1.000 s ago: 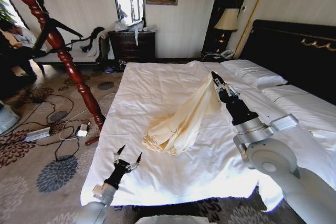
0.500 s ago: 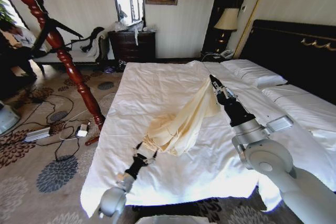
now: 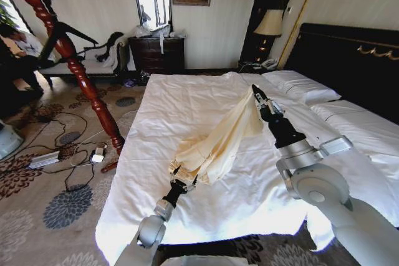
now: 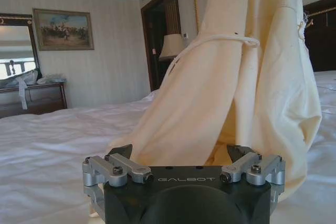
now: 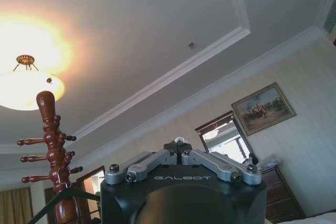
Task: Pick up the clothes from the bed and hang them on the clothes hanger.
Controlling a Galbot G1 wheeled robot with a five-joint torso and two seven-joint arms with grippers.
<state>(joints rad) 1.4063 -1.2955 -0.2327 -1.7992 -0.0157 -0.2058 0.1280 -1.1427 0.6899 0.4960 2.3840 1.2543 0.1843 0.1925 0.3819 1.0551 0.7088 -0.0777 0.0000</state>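
Right tool, marked GALBOT, grips the clothes; left tool released.

right claw lifting clothes, bed

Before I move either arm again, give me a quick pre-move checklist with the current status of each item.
1. Right gripper shut on the clothes: ok, one end is held up above the bed.
2. Left gripper open: ok, fingers spread in the left wrist view.
3. Left gripper at the low end of the clothes: ok, fabric hangs right in front of it.
4. Clothes fully off the bed: not ok, the low end rests on the sheet.
5. Clothes hanger reachable: cannot tell; it hangs on the wooden coat stand beside the bed.
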